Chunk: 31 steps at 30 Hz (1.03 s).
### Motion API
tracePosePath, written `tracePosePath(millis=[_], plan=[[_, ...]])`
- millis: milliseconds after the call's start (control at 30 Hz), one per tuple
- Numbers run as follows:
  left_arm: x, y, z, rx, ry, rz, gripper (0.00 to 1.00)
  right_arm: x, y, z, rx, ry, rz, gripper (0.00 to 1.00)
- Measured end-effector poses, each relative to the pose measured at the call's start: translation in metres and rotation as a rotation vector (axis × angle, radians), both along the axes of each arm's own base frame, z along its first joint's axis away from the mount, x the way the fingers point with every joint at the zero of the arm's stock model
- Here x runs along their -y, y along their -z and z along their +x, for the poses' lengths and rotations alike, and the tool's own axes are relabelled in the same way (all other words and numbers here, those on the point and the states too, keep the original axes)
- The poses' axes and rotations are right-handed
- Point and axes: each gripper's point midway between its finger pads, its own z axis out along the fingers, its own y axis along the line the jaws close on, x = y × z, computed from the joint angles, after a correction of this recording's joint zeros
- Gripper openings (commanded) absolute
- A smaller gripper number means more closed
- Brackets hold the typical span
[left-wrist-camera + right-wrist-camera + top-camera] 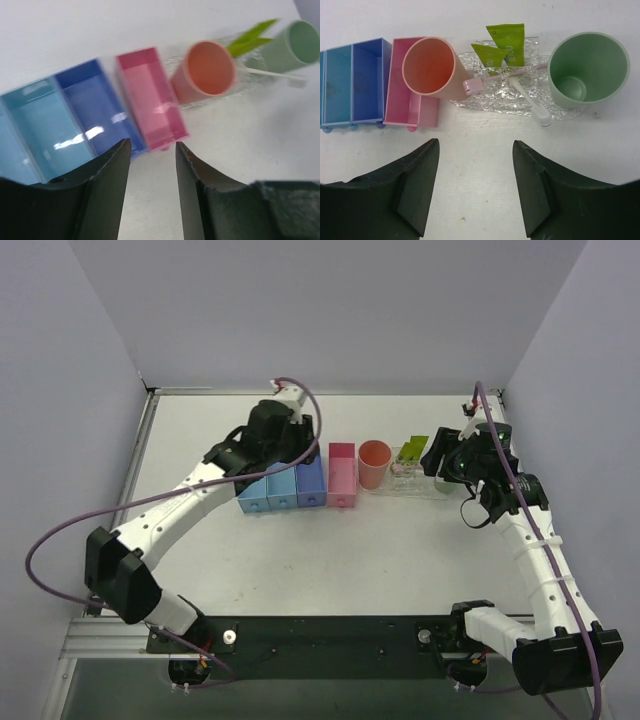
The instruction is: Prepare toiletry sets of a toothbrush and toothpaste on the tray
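The clear bumpy tray point(492, 97) lies on the table, also in the top view point(408, 481). Two lime-yellow toothpaste tubes point(507, 40) point(488, 55) lie at its far edge. A pinkish toothbrush point(495, 76) and a white toothbrush point(530, 100) lie crossed on it. An orange cup point(432, 67) stands at its left end and a green cup point(585, 67) at its right end. My right gripper point(476, 142) is open and empty, above the table just in front of the tray point(432, 455). My left gripper point(152, 145) is open and empty, over the blue bins point(280, 452).
Three blue bins point(283, 487) and a pink box point(342, 475) stand in a row left of the tray. In the left wrist view the bins point(80, 115), pink box point(152, 100), orange cup point(207, 70) and green cup point(292, 45) show ahead. Grey walls close the table.
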Motion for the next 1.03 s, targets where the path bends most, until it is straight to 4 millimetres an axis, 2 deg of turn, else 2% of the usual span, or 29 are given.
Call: tracePosePath(millis=[67,133,200,333,400,533,633,767,1033], plan=[[-0.044,0.004,0.008,0.012,-0.121,-0.013,0.54,-0.005,0.000,0.001,-0.012,0.006,0.025,0.57],[-0.082,0.004,0.011,0.035,-0.226,-0.024,0.61,-0.005,-0.005,0.004,-0.006,0.032,0.048,0.57],[-0.115,-0.001,0.009,0.061,-0.314,-0.041,0.72,-0.004,-0.011,0.007,0.006,0.056,0.066,0.58],[-0.162,-0.023,-0.002,0.153,-0.438,-0.087,0.87,-0.001,-0.019,0.011,0.030,0.099,0.087,0.58],[-0.179,-0.035,-0.013,0.205,-0.479,-0.099,0.88,0.001,-0.021,0.012,0.039,0.118,0.087,0.59],[-0.202,-0.064,-0.028,0.292,-0.556,-0.133,0.90,0.008,-0.033,0.009,0.086,0.152,0.077,0.59],[-0.214,-0.071,-0.032,0.303,-0.612,-0.126,0.91,0.013,-0.046,0.004,0.138,0.174,0.075,0.59],[-0.222,-0.067,-0.033,0.283,-0.657,-0.098,0.91,0.017,-0.060,0.002,0.193,0.189,0.078,0.59],[-0.227,-0.062,-0.034,0.267,-0.680,-0.080,0.92,0.021,-0.061,0.004,0.202,0.212,0.067,0.59]])
